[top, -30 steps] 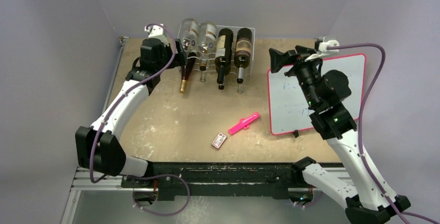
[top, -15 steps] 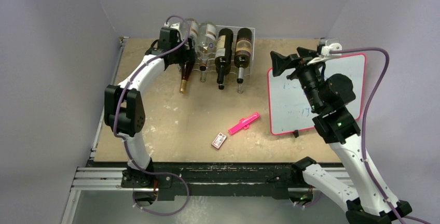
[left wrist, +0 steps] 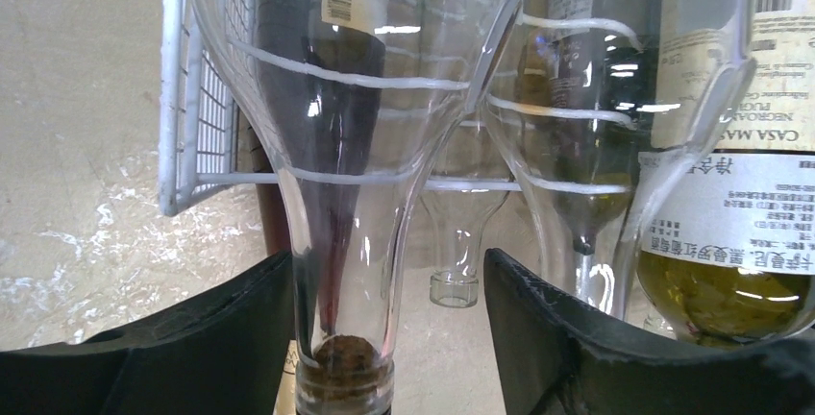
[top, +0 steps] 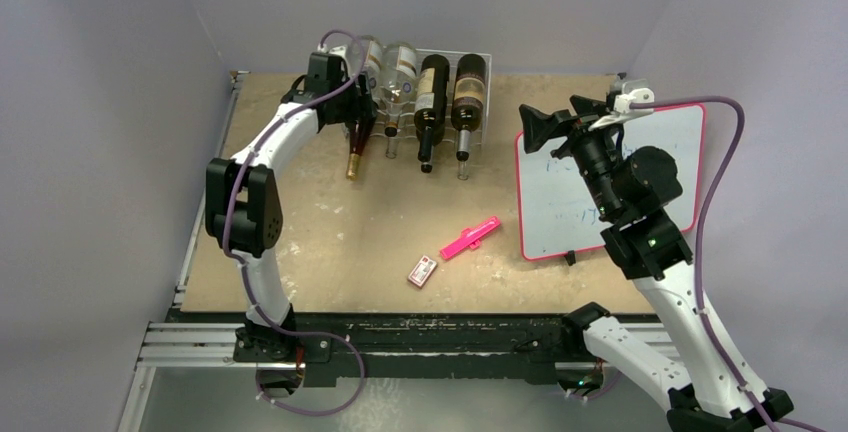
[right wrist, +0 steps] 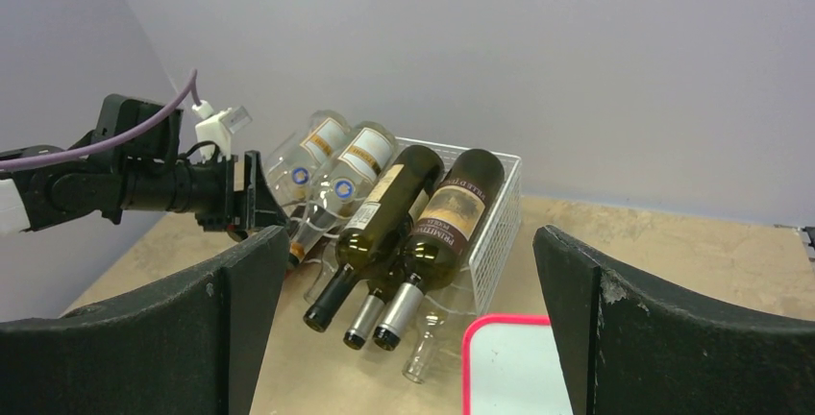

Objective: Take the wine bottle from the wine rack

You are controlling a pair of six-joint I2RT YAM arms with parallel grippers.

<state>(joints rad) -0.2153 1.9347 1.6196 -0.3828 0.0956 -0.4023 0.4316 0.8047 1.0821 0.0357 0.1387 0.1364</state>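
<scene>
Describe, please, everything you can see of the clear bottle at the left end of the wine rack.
The clear bottle is colourless glass, seemingly empty, with a brown cork in its mouth. It lies on the upper row of the white wire rack, neck sloping down toward the arms. The left gripper straddles its neck, jaws apart, with a gap visible on one side.

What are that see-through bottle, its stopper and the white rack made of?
The clear bottle looks like glossy glass: it is transparent, with sharp light reflections. Its stopper seems to be cork: brown, matt and grainy. The wine rack appears to be thin metal wire with a white coating, perhaps paint or plastic; the pictures leave that open.
</scene>
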